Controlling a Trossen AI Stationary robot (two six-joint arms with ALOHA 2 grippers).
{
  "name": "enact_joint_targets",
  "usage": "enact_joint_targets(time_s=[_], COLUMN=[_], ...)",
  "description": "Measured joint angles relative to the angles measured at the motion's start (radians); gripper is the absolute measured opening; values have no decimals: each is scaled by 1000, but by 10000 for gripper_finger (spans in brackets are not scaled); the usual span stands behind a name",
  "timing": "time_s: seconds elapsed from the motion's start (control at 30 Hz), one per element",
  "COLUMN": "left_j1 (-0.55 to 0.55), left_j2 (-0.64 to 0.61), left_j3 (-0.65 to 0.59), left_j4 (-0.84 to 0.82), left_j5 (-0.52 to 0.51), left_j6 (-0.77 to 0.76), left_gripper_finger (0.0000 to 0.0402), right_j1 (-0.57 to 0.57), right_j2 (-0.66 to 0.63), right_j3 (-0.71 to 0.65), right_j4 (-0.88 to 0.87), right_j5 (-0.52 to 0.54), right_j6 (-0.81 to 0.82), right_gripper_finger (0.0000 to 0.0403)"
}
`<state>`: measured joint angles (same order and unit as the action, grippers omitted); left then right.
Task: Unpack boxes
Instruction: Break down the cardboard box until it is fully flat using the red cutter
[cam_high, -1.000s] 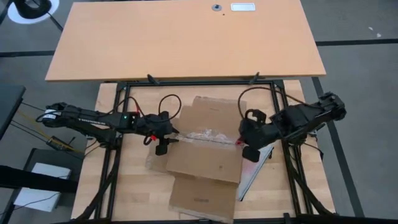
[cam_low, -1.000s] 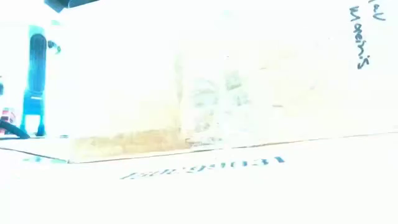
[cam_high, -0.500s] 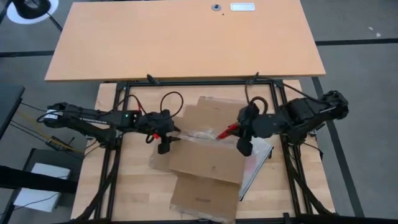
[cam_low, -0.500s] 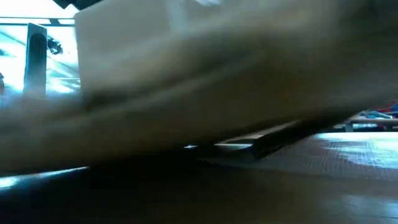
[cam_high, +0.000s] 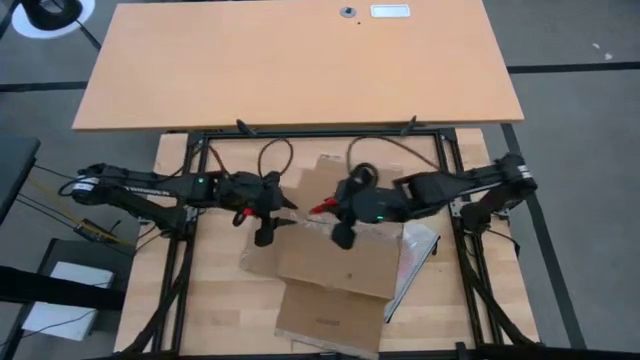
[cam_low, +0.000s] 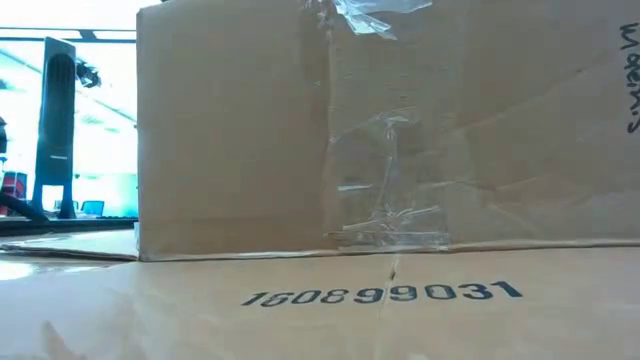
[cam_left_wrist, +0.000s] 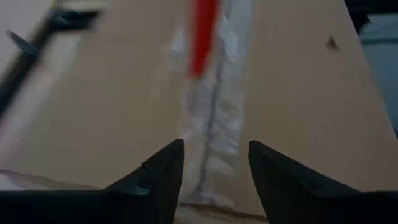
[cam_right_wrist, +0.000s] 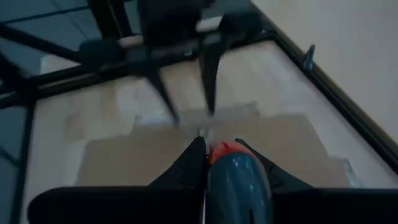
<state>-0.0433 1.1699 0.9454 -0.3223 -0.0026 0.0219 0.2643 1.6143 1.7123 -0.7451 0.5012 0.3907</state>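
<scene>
The brown cardboard carton (cam_high: 340, 260) stands mid-table. Its side wall (cam_low: 300, 130) carries clear tape, and one flap (cam_high: 330, 315) lies flat toward the near edge. A crinkled taped seam (cam_left_wrist: 214, 118) runs across its top. My left gripper (cam_high: 287, 207) hovers open over the seam's left end, one finger (cam_left_wrist: 165, 171) on each side of it. My right gripper (cam_high: 322, 209) is over the top's middle, shut on the red-handled box cutter (cam_right_wrist: 236, 177). The cutter's red end (cam_left_wrist: 202, 37) points at my left gripper. My right gripper pinches the box cutter's body (cam_right_wrist: 231, 155) between its two fingers, which lie along it. The fingers slant down toward the table's left. The red end (cam_high: 318, 208) sticks out past the fingertips over the seam. Whether it touches the tape I cannot tell.
A flat clear-and-white sheet (cam_high: 415, 250) lies against the carton's right side. The black frame rails (cam_high: 180, 250) run along both sides of the work board. A large wooden desk (cam_high: 300, 60) fills the far side.
My right gripper has swept from the carton's right edge toward the table's left along the top seam, carrying the cutter and turning so that its red end now points left. My left gripper has risen a little and stayed open.
</scene>
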Motion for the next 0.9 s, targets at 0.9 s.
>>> enact_joint_targets(time_s=[0.9], left_j1=[5], left_j2=[129], left_j3=[-72], left_j4=[30], left_j5=[4], left_j6=[-2], left_gripper_finger=[193], right_j1=[-57], right_j2=[96], right_j3=[1], right_j4=[60], right_j5=[-127], right_j6=[-80], right_gripper_finger=[55])
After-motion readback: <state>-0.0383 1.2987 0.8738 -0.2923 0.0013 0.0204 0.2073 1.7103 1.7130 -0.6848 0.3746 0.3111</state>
